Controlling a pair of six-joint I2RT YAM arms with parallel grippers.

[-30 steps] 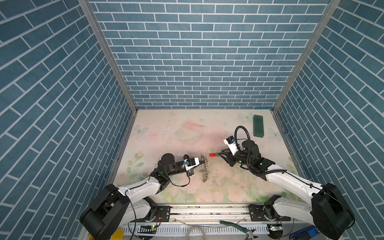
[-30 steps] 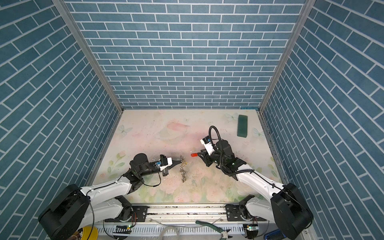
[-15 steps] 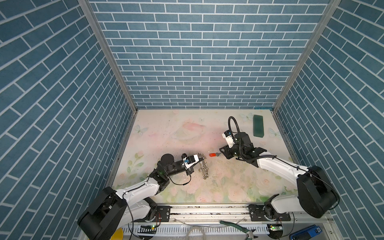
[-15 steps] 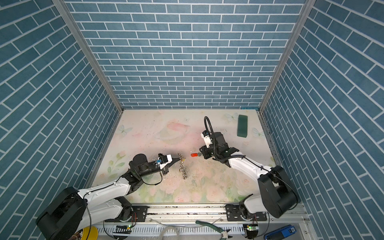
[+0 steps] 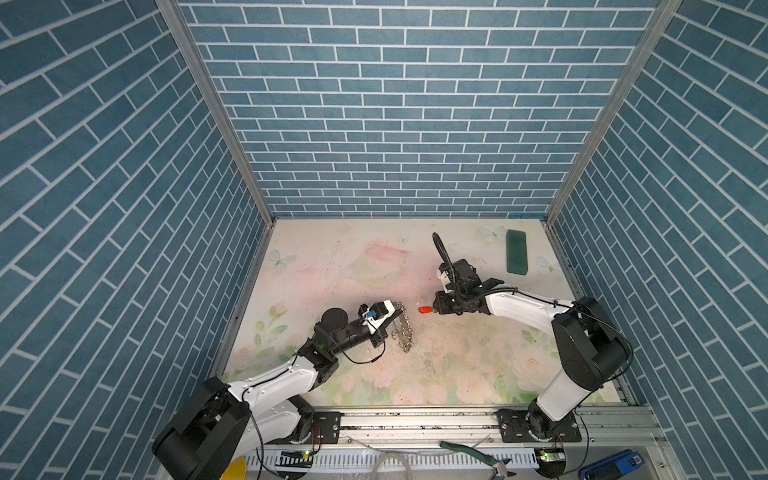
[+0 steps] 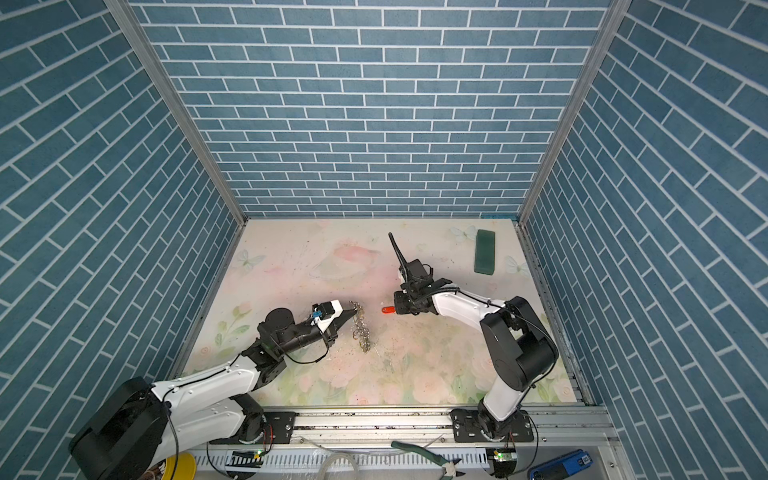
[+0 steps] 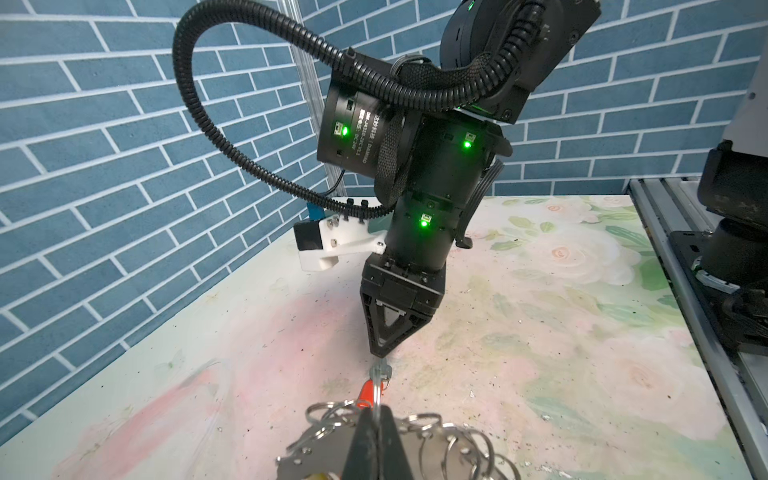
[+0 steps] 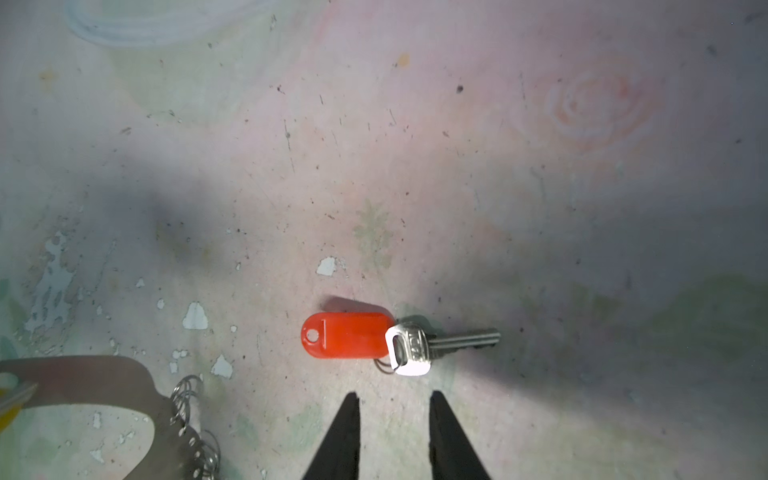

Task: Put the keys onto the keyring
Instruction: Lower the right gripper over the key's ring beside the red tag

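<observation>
**Right tool** (image 8: 394, 395). Two black tapered fingers (image 8: 340, 432), part-open with nothing between them. The tips point down at the tabletop (image 5: 332, 266) and hover just short of the red key.

**Left tool** (image 7: 376, 415). Black fingers pressed together, pinching the keyring by one thin wire ring. Held well above the tabletop, left of centre.

**Red key** (image 8: 347, 334). Glossy oblong plastic tag with rounded ends and a small hole at one end. A thin wire loop joins it to a silver metal key (image 8: 436, 343) with a flat head and slim blade. It lies flat and loose between the two tools, just right of the keyring.

**Keyring** (image 7: 320, 449). Flat, matte grey band, curved and hollow. Its edge is fringed with bright split rings (image 7: 457, 440), crowded and overlapping. A sliver of yellow shows at the band in the right wrist view, too cropped to identify.

**Tabletop.** Pale floral print, scuffed, with chipped patches.

**Dark green block** (image 5: 516, 257). Far right, well apart.

**Step in hand.** Pick-up of the red key, which is not yet grasped.

**Next move, as judged.**
- Lower the right tool and close it on the tag or the key head. The target is thin and lies flat.
- Carry the key left to a free ring.
- Threading likely needs the wire loop lined up with that ring and a steady left grip.
</observation>
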